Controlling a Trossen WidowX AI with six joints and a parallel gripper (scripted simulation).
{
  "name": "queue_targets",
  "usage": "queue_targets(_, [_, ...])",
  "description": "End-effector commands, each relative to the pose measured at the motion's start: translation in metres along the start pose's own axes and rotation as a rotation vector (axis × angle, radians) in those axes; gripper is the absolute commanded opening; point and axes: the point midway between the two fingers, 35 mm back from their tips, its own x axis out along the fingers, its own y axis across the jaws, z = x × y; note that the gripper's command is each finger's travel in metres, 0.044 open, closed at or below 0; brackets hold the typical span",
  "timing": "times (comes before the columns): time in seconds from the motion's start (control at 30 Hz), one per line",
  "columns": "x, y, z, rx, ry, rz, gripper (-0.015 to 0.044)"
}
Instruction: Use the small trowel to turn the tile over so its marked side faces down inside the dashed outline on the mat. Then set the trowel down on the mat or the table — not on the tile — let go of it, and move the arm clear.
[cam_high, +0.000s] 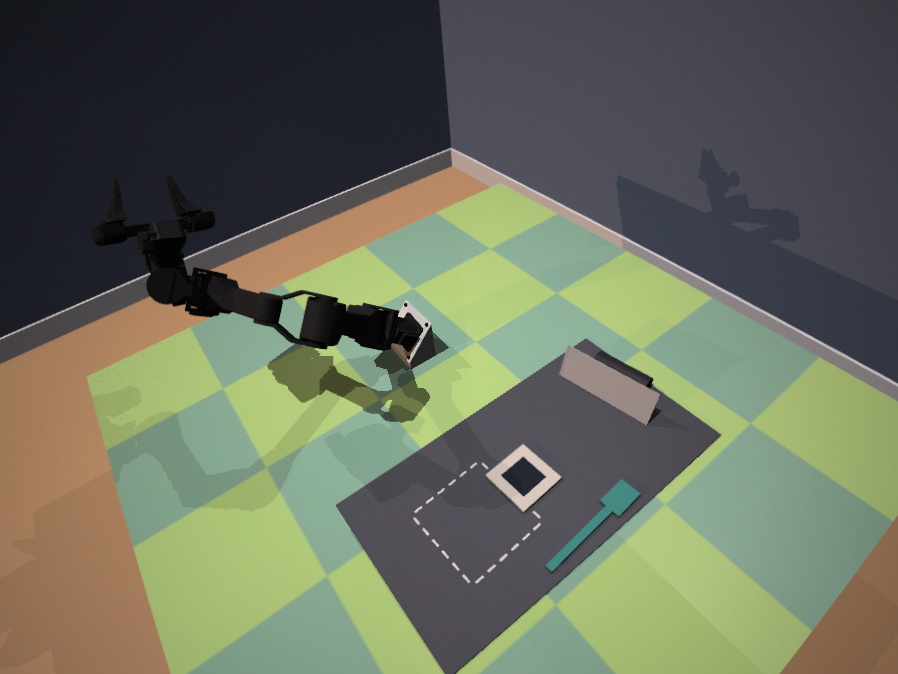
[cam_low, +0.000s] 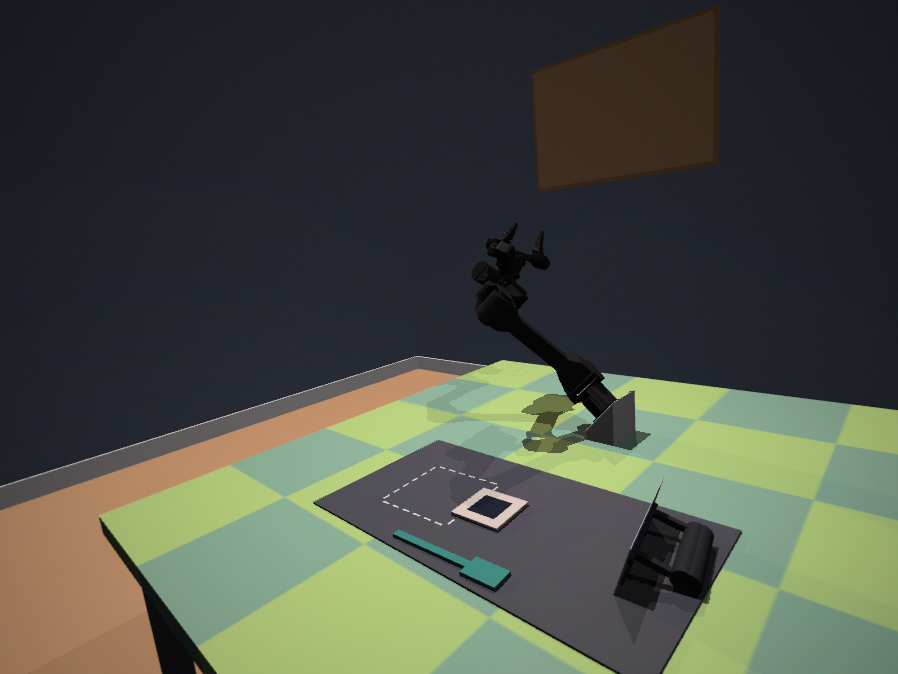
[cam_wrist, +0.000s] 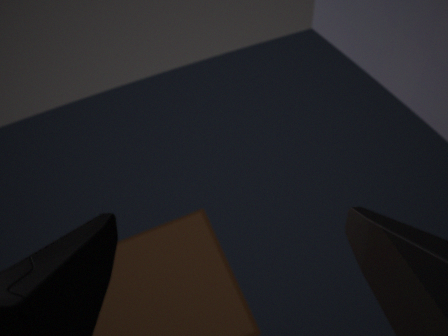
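Note:
The tile (cam_high: 523, 476) (cam_low: 491, 507) lies flat on the dark grey mat (cam_high: 449, 623) (cam_low: 565, 558), with a dark square inside its pale border facing up. It covers the middle of one side of the dashed outline (cam_high: 414, 516) (cam_low: 438, 467); most of it lies outside. The teal trowel (cam_high: 620, 498) (cam_low: 485, 571) lies flat near the mat's edge, apart from the tile. Its thin handle runs alongside the outline. My gripper (cam_high: 142, 177) (cam_low: 528, 228) (cam_wrist: 235, 223) is open and empty, raised high and far from the tile and trowel, with its fingers pointing up.
A pale slanted panel (cam_high: 609, 385) (cam_low: 640, 536) with a black cylinder (cam_high: 623, 368) (cam_low: 694, 555) behind it stands at one end of the mat. The arm's wedge-shaped base stands on the checkered table beyond the mat. A brown board (cam_low: 627, 101) (cam_wrist: 175, 285) hangs on the wall.

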Motion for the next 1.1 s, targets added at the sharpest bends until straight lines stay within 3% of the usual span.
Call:
queue_targets(0.0, [0.000, 0.000, 0.000, -0.001, 0.002, 0.000, 0.0374])
queue_targets(0.37, [-0.016, 0.013, -0.035, -0.069, 0.161, 0.037, 0.0100])
queue_targets(1.07, [-0.081, 0.050, -0.108, -0.205, 0.535, 0.195, 0.0100])
